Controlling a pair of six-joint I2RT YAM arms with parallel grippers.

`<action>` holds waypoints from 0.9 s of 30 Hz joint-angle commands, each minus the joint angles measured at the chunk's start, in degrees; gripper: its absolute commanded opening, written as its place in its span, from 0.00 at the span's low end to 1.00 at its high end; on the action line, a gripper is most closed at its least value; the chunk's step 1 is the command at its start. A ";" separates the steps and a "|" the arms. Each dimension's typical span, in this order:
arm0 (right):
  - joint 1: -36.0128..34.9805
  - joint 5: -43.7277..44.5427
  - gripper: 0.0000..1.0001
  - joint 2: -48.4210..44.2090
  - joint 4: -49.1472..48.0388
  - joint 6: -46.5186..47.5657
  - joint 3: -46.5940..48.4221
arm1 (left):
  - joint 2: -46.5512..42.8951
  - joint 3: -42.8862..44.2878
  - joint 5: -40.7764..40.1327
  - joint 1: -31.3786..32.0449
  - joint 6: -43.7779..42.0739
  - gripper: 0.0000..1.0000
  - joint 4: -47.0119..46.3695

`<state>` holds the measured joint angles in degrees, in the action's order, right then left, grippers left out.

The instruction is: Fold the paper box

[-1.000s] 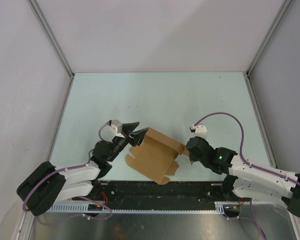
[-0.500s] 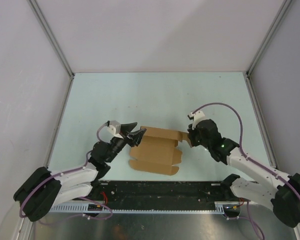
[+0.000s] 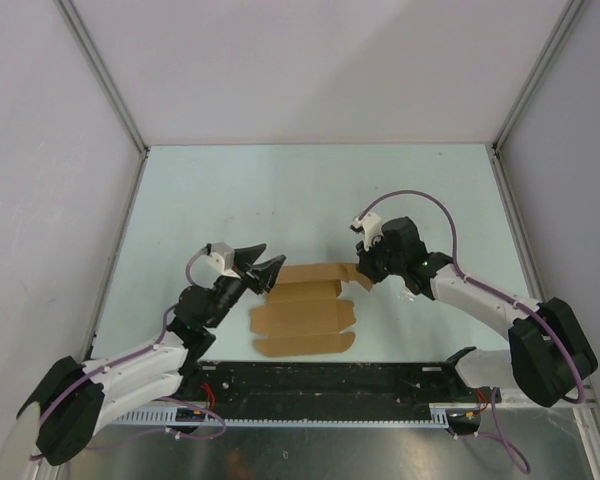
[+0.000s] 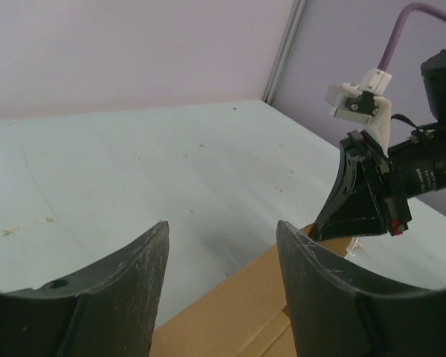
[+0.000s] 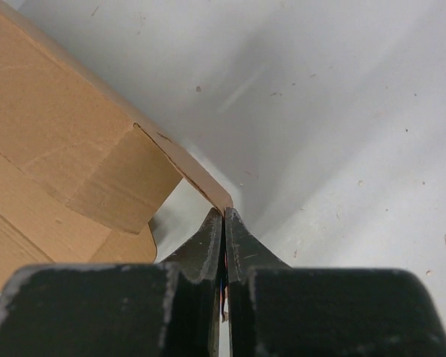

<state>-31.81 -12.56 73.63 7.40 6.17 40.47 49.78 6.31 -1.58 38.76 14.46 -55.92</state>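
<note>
Update: the paper box (image 3: 305,312) lies mostly flat on the table (image 3: 310,190), near the front edge, between the two arms. Right gripper (image 3: 360,272) is pinched tight on the corner of its right-hand flap. Left gripper (image 3: 267,262) hangs spread wide just beside the box's upper-left corner, gripping nothing.

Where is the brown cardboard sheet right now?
In the top view, the flat brown cardboard box sheet lies centre-front on the pale green table, between the open left end effector and the right end effector, which pinches its far-right flap.
</note>
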 commanded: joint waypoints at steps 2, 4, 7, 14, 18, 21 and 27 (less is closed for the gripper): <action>-1.15 -0.18 0.01 -0.85 -1.07 4.46 3.56 | -2.49 -0.16 -0.97 -0.53 -1.63 0.65 3.36; -1.50 -0.19 0.09 -0.59 -0.28 5.16 4.26 | -2.76 0.28 -0.44 -0.53 -1.54 0.65 4.15; -1.67 -0.54 0.21 0.03 0.34 5.08 4.97 | -3.20 0.99 0.26 -0.53 -1.54 0.65 5.90; -1.94 0.07 0.36 -1.38 0.16 -0.28 4.97 | -4.51 1.69 0.44 -0.53 -2.15 0.65 8.63; -2.02 3.93 0.36 -4.09 1.65 -7.38 4.54 | -4.69 2.74 2.62 -0.53 -2.15 0.63 10.21; -2.29 6.84 0.36 -6.29 2.71 -10.65 3.39 | -5.57 3.53 5.09 -0.36 -2.50 0.59 12.41; -2.03 12.47 0.38 -15.70 3.76 -19.00 -0.83 | -10.66 6.08 2.12 5.08 -3.47 0.55 21.37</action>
<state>-33.80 -4.69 63.26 10.11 -5.74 41.15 42.09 8.43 1.15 40.51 12.80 -39.48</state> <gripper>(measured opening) 0.374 0.563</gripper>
